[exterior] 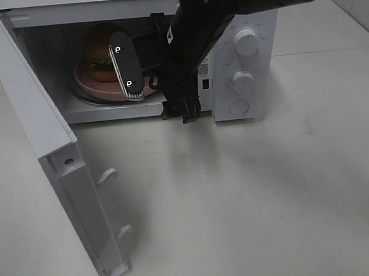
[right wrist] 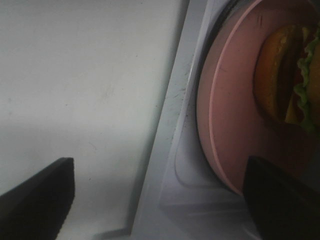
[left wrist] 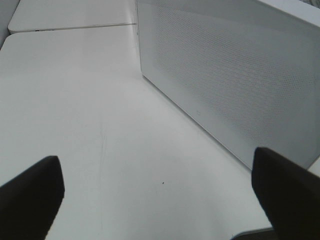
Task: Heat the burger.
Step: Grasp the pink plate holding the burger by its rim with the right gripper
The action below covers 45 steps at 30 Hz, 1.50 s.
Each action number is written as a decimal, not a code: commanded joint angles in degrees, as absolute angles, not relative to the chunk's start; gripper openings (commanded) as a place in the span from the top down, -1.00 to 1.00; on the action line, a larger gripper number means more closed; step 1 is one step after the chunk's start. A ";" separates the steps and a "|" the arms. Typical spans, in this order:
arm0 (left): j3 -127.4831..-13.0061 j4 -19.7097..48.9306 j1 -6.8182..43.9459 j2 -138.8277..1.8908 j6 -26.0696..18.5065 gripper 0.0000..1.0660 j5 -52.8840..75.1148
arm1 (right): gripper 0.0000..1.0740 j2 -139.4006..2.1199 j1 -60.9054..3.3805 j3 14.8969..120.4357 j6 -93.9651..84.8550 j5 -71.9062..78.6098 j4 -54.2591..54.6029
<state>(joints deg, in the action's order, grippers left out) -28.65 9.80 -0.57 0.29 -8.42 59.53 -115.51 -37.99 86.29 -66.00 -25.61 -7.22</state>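
The burger [exterior: 101,52] sits on a pink plate [exterior: 91,86] inside the white microwave [exterior: 244,8], toward the left of the cavity. Its bun is golden-brown and domed, and the right wrist view shows green lettuce at its edge. The burger is narrower than the plate, so pink rim shows all around it.

The microwave door [exterior: 28,105] stands wide open, swung out to the left and toward the near side of the counter [exterior: 272,201]. Two round knobs [exterior: 246,43] are on the control panel at the right.

The right arm comes in from the upper right, and the right hand [exterior: 154,83] is at the mouth of the cavity with its fingers spread apart and nothing between them. In the right wrist view one finger [right wrist: 280,200] lies over the near rim of the plate and the other over the counter just outside the sill (whether the first touches the plate cannot be told).

The left hand [left wrist: 160,192] shows only in its own wrist view. It too is spread and empty, above bare counter beside a white perforated panel [left wrist: 240,75].
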 commanded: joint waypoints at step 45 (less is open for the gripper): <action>-28.59 9.85 -0.80 1.55 -8.48 -0.81 59.07 | 0.06 -141.81 -37.36 119.46 -58.67 -34.89 -5.16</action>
